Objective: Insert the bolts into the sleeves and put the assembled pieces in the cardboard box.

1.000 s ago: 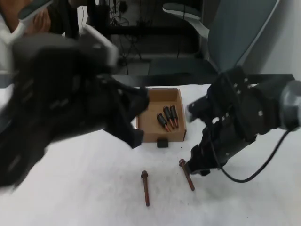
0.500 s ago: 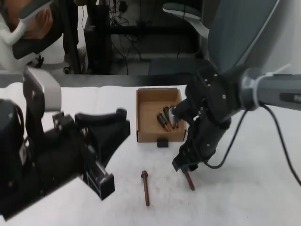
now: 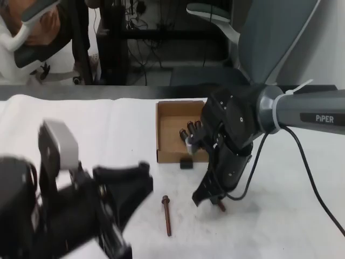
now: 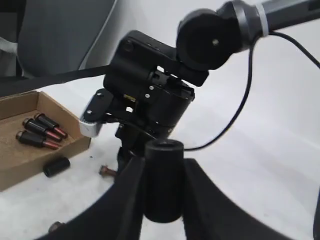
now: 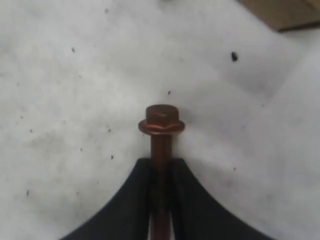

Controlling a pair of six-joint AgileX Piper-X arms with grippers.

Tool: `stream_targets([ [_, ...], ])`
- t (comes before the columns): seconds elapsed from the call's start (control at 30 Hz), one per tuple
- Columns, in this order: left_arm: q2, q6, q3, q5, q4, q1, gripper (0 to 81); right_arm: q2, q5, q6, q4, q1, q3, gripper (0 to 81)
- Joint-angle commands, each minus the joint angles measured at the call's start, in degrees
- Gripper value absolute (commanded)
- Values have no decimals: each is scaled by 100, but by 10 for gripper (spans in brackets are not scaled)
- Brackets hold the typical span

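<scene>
Since the earlier frames, the left arm has been drawn back toward the near left corner of the surface, and the right arm has been lowered onto one bolt.

In the high view, the right end effector point(image 3: 211, 198) is set over that bolt point(image 3: 221, 206), just in front of the cardboard box point(image 3: 171, 113). Three assembled pieces point(image 3: 183, 135) lie in the box. A loose sleeve point(image 3: 186, 163) rests just beside the box's near wall, and a second bolt point(image 3: 167, 216) lies toward the near edge. How the bolt is gripped is hidden there by the arm.

In the left wrist view, the left end effector point(image 4: 164, 167) is seen closed on an upright black sleeve point(image 4: 162, 192), with the right arm close beyond it.

In the right wrist view, the grip is made plain: the fingers are clamped narrowly on the shank, with the head protruding. Held by so slim a contact, the bolt could be swung or dropped on lifting. A tilted bolt would likely be jammed at the sleeve's mouth.
</scene>
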Motion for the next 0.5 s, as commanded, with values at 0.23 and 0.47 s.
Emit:
stream_targets([
  [0.23, -47, -98, 679, -1044, -732, -972, 18, -1501, -550, 255, -1225, 33, 550, 6],
  [0.47, 473, -97, 739, -1655, -1386, -1229, 18, -3242, -1066, 1286, -4058, 543, 2575, 6],
])
